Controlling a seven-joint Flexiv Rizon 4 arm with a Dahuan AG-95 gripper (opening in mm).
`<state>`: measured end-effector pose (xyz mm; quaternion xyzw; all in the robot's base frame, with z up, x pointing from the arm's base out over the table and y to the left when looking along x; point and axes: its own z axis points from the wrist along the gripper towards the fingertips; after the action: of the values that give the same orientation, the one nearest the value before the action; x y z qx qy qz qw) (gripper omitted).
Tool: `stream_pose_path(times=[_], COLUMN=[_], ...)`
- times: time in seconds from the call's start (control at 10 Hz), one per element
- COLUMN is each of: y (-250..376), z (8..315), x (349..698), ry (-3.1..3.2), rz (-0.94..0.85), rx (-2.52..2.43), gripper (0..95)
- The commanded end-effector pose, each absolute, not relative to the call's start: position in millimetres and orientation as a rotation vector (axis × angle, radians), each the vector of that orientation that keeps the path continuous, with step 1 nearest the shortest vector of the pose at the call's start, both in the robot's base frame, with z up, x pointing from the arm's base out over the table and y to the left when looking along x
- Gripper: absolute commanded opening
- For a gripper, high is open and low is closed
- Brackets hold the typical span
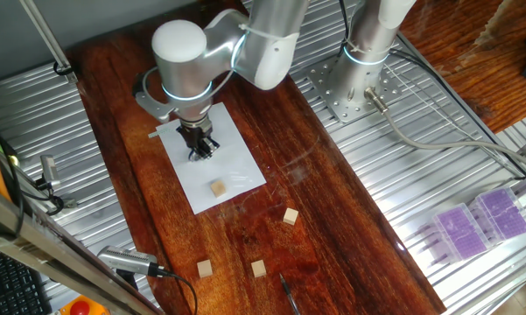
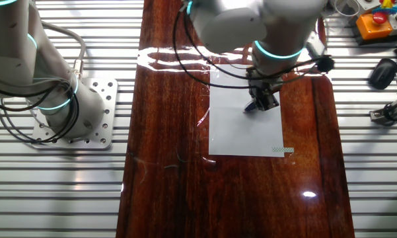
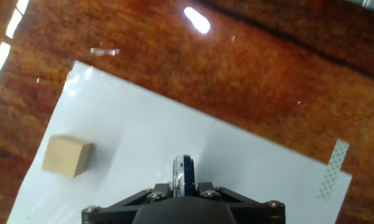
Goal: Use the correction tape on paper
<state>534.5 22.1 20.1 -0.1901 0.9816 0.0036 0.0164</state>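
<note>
The correction tape [image 3: 182,176] is clamped edge-on between the fingers [image 3: 150,196] of the gripper [image 1: 201,150], its tip down over the middle of the paper [image 1: 232,166]; whether the tip touches the sheet I cannot tell. It looks like a light, hard plastic shell, likely smooth and apt to twist, so a hold across its flat sides suits it. The paper is thin and limp and could slide on the glossy wooden surface [image 1: 333,219], though a strip of tape [image 3: 333,168] pins one corner. A wooden cube [image 3: 67,155] sits on the paper near its edge; three more cubes [image 1: 258,268] lie beyond the paper.
</note>
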Motion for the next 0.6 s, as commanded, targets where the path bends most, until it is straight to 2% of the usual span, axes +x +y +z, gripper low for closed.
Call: stream_pose_path(times=[0.1,0.6], y=[25,27], z=[14,18], x=[543,561], ry=[3.033,3.034], rz=[0.013,0.031], rx=[-0.581,-0.588], gripper=[0.0,0.0])
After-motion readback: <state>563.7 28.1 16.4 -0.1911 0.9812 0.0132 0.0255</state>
